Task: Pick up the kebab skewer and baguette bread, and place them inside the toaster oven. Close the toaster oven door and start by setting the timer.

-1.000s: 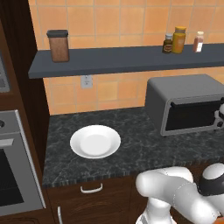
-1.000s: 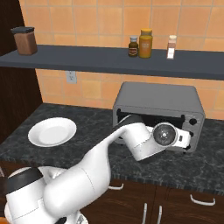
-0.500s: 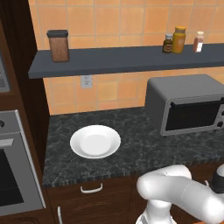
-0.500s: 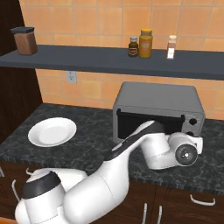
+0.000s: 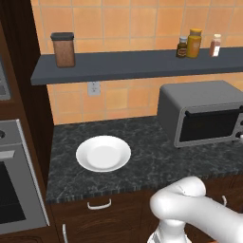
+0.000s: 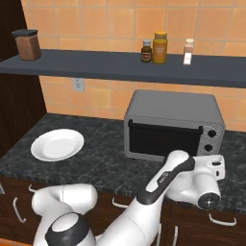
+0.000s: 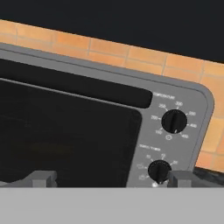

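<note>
The toaster oven [image 5: 199, 111] [image 6: 173, 122] stands on the dark counter at the right. Its door [image 7: 65, 135] is shut, with the black bar handle [image 7: 74, 85] across its top. In the hand view my gripper [image 7: 113, 179] faces the oven front from close by, open wide, with nothing between its fingertips [image 7: 41, 178]. The right tip sits just beside the lower knob [image 7: 159, 169], and the upper knob [image 7: 174, 120] is above it. In the right base view my hand [image 6: 207, 178] hangs in front of the oven's right side. The kebab skewer and the baguette bread are out of view.
A white plate [image 5: 103, 154] [image 6: 56, 144] lies bare on the counter to the left. On the shelf [image 5: 133, 64] above stand a brown canister [image 5: 63, 49] and three bottles [image 5: 193, 42]. A built-in steel oven [image 5: 14, 190] is at the far left.
My hand has swung right and down along the oven front, from before the door to the knob panel. The gripper has stayed open, the door shut.
</note>
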Robot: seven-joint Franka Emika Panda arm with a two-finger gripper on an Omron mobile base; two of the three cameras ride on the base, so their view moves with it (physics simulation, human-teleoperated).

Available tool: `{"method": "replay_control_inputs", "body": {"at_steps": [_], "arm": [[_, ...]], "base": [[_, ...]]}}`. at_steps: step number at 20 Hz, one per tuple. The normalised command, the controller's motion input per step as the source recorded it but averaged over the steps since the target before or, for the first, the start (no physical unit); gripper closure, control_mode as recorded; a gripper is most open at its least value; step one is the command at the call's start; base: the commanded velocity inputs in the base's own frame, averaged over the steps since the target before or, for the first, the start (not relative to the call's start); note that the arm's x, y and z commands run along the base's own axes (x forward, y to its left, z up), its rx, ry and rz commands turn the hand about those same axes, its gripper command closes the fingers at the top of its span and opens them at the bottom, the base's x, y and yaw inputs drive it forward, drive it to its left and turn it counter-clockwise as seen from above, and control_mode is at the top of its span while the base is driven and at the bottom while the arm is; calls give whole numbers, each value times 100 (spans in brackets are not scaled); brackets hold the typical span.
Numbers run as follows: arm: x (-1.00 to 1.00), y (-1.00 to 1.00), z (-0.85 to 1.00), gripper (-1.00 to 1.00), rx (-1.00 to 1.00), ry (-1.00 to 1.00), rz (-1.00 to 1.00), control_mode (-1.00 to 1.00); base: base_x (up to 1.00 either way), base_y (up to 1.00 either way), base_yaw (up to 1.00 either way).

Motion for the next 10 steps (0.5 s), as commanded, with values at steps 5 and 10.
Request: {"method": "replay_control_inputs", "body": {"at_steps": [5, 10], "arm": [[31, -16, -9, -100, -8, -26, 1, -100], [20, -26, 0, -100, -1, -18, 1, -100]], "base": [[0, 0, 0], [0, 0, 0]]}}
